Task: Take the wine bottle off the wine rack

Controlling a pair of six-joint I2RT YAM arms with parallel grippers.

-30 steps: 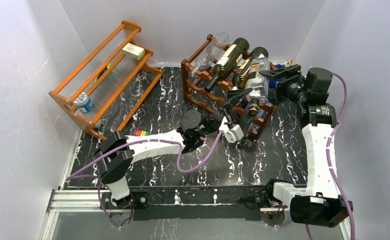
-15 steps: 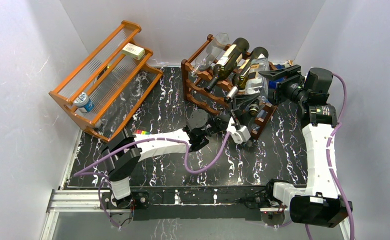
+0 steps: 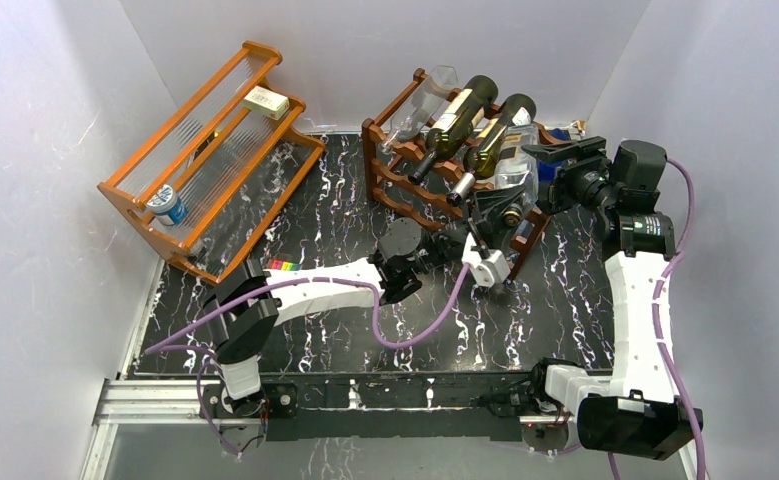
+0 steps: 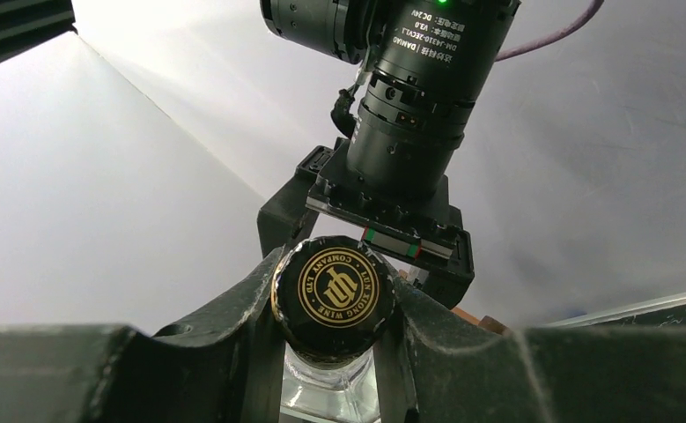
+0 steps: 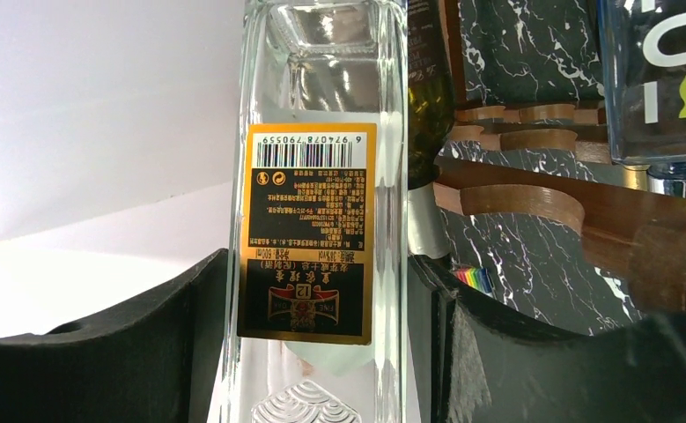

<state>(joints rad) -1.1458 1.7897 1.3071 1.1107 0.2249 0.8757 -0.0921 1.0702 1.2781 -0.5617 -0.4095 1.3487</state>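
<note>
While the clear-glass wine bottle [image 5: 317, 106] lies high on the right side of the wine rack [image 3: 385, 172], neck toward the arms, the left gripper [image 4: 333, 308] is clenched on its black, gold-printed cap [image 4: 333, 284]. The right gripper [image 5: 321, 352] clasps the bottle's body across the orange label [image 5: 308, 229], one finger against each side. A dark bottle [image 3: 462, 115] lies on the top tier.

Overhead; wrist close-ups, perhaps one bottle [image 5: 321, 220]
</note>
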